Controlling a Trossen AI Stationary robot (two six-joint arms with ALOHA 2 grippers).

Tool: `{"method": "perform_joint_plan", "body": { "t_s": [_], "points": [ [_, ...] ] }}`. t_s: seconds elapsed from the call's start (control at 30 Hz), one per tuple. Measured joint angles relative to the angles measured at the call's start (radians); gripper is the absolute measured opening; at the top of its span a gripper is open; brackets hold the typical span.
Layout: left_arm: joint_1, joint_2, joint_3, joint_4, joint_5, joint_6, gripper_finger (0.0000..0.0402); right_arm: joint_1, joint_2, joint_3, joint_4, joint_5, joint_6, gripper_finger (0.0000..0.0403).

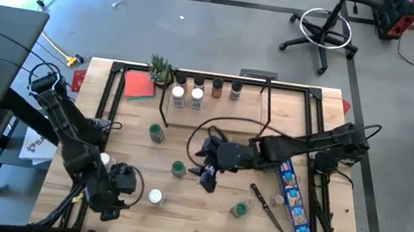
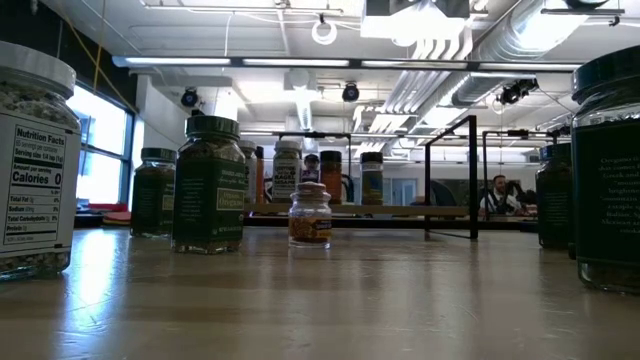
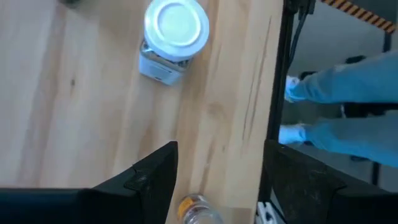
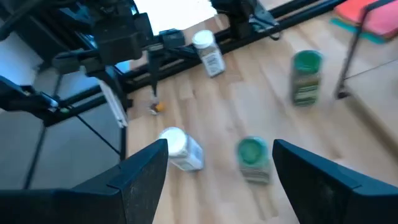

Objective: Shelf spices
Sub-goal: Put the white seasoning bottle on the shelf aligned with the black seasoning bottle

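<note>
Table of pale wood fills the overhead view, with two dark robot arms reaching in from either side. At the far edge stands the shelf, a low black-rod rack with wood boards, and six spice jars are already lined up on it. Judging by this, the task is partly done: several jars remain loose on the table, so more than half the work may be left. Loose jars include a green-capped jar near the shelf, another green-capped jar mid-table, a third green-capped jar toward the near edge, and a white-capped jar. A long blue box and a black-handled utensil lie at the right. The right gripper hovers mid-table with fingers spread wide, holding nothing, just beside the mid-table green jar. The left gripper sits at the near left edge, fingers apart and empty; a small amber jar lies between them, and the white-capped jar stands near, ahead of it
</note>
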Motion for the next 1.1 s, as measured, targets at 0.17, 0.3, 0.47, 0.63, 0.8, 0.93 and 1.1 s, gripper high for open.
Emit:
{"method": "perform_joint_plan", "body": {
  "t_s": [0.17,0.3,0.47,0.63,0.8,0.93,1.1],
  "points": [
    [-0.065,-0.085,-0.118,0.170,-0.061,0.020,0.0191,0.038,0.127,0.000,0.229,0.008,-0.008,0.0283],
    [-0.052,-0.139,-0.222,0.310,-0.091,-0.004,0.0167,0.054,0.227,0.000,0.464,-0.008,-0.019,0.0283],
    [-0.012,-0.151,-0.304,0.426,-0.128,0.029,0.0148,0.056,0.309,0.000,0.517,0.014,-0.002,0.0283],
    [0.055,-0.120,-0.375,0.531,-0.118,0.043,0.0138,0.054,0.349,0.000,0.517,0.005,-0.042,0.0283],
    [0.127,-0.073,-0.415,0.617,-0.106,0.054,0.0135,0.064,0.350,0.000,0.486,0.050,-0.079,0.0283],
    [0.177,-0.029,-0.413,0.695,-0.098,0.096,0.0135,0.072,0.359,0.000,0.447,0.065,-0.130,0.0283],
    [0.233,0.036,-0.413,0.836,-0.067,0.129,0.0135,0.071,0.372,0.000,0.405,0.058,-0.132,0.0283]
  ]
}}
